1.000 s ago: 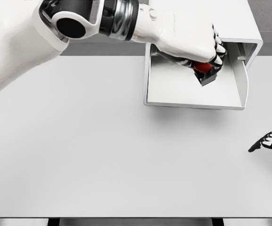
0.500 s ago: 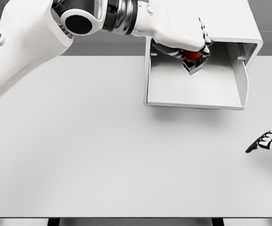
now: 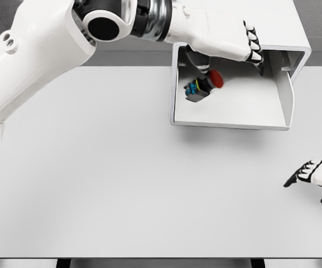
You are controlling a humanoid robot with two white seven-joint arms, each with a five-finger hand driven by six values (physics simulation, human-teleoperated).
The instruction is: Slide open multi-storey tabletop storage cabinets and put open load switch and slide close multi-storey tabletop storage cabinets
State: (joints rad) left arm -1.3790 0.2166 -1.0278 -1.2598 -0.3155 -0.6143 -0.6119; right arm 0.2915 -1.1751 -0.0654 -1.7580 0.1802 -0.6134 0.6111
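Observation:
The white tabletop cabinet stands at the back right, its drawer slid out toward me. Into the drawer falls the load switch, a dark body with blue parts and a red round button, tipped on its side near the left wall. My left hand hovers over the drawer's back, fingers spread and holding nothing, just above and right of the switch. My right hand rests low at the right edge of the table, fingers relaxed.
The white table spreads wide in front and left of the drawer. My left arm crosses the upper left corner. The table's front edge runs along the bottom of the picture.
My left hand carried the switch leftward over the drawer, then let it go; the switch is now falling into the drawer and the fingers have spread. The right hand drifted slightly left.

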